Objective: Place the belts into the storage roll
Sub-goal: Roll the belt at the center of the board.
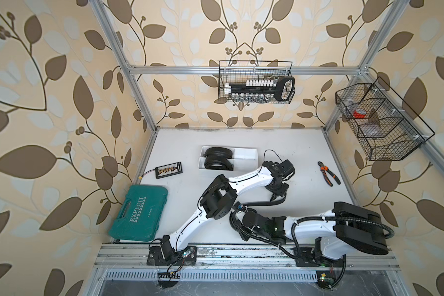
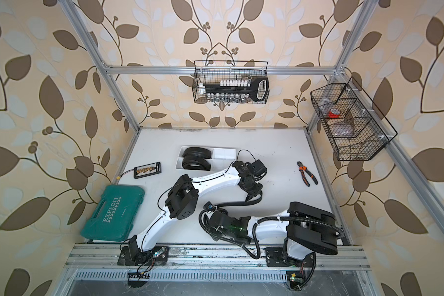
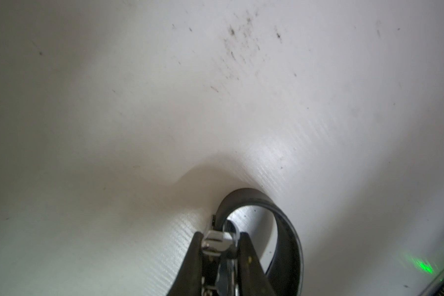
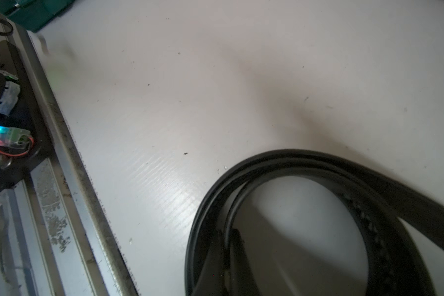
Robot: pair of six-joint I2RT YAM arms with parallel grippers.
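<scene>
Holding one belt at two places, both pincers low over the desk

Left pincer (image 3: 221, 237) is narrowed onto the silver buckle (image 3: 215, 242) of the third belt (image 3: 289, 230), whose strap curls into a small loop just past the fingertips. Right pincer (image 4: 227, 239) is clamped tight on the strap of that same belt, which spreads in a wide ring of several laps on the white desk (image 4: 164, 102). In both top views the strap runs across the desk between the two wrists, in front of the storage roll (image 1: 244, 153) and apart from it. Two other belts (image 1: 217, 153) sit coiled inside the storage roll, one per compartment, at the end nearer the green case (image 1: 139, 215). Orange-handled cutters (image 1: 328, 174) lie well apart, to the right.
</scene>
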